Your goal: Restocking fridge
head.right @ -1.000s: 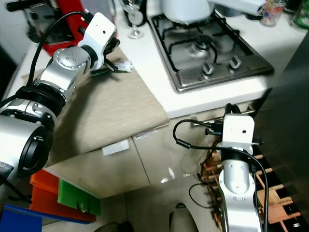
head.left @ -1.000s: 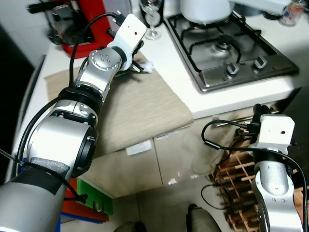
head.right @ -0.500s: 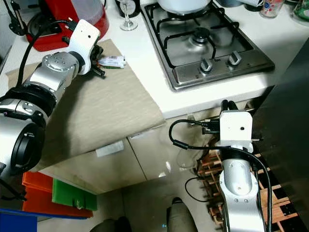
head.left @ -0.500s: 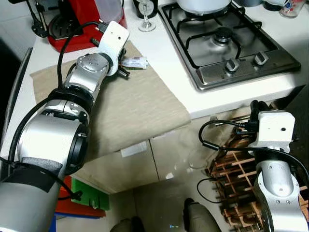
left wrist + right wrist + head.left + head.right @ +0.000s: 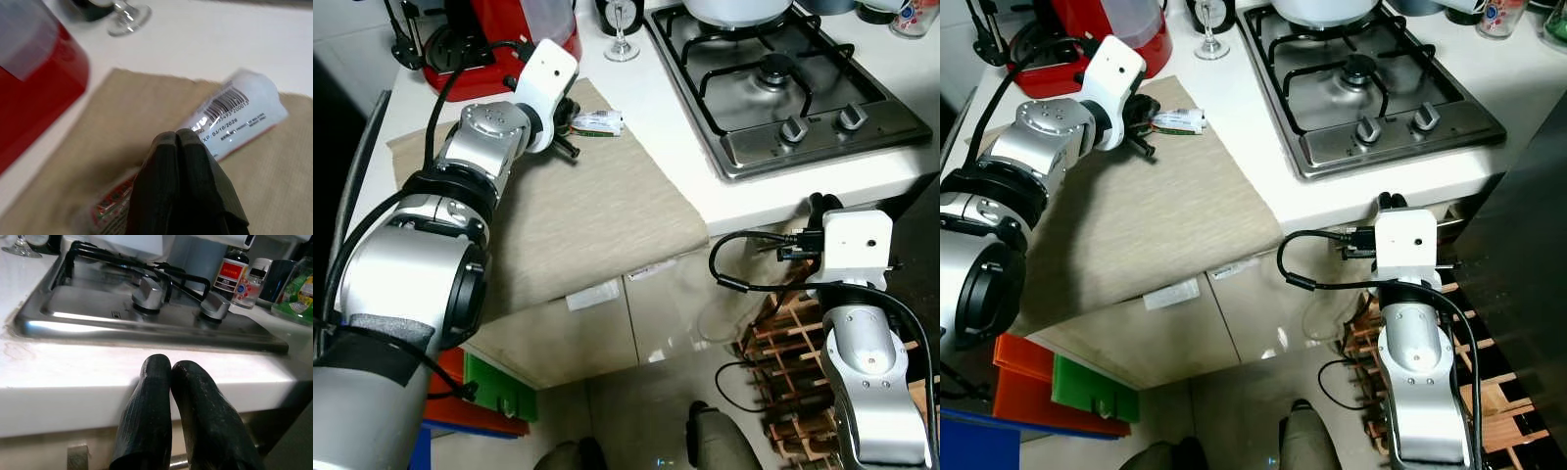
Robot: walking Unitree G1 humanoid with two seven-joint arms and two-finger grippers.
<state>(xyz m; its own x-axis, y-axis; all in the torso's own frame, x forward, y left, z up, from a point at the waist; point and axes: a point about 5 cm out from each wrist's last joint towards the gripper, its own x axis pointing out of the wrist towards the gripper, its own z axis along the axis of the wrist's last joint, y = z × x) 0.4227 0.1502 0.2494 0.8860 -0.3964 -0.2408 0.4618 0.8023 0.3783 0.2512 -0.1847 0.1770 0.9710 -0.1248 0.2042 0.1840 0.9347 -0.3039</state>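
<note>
One packet to fetch here: a small white sachet with a barcode and printed date, lying flat on the far edge of the beige cloth that drapes the white bench. Its long axis runs roughly across the bench, toward the hob at one end and toward the red appliance at the other. The left pincer sits right over the packet's middle, fingers pressed together with nothing between them, tips hovering just over its printed face in the wrist view. So the packet stretches out to both sides of the fingertips; I'd judge a grasp needs the fingers to part and straddle the short width. The left arm is clearly the nearer one. The right pincer hangs low, fingers together and empty, pointing at the bench's front edge below the hob, well apart from the packet.
</note>
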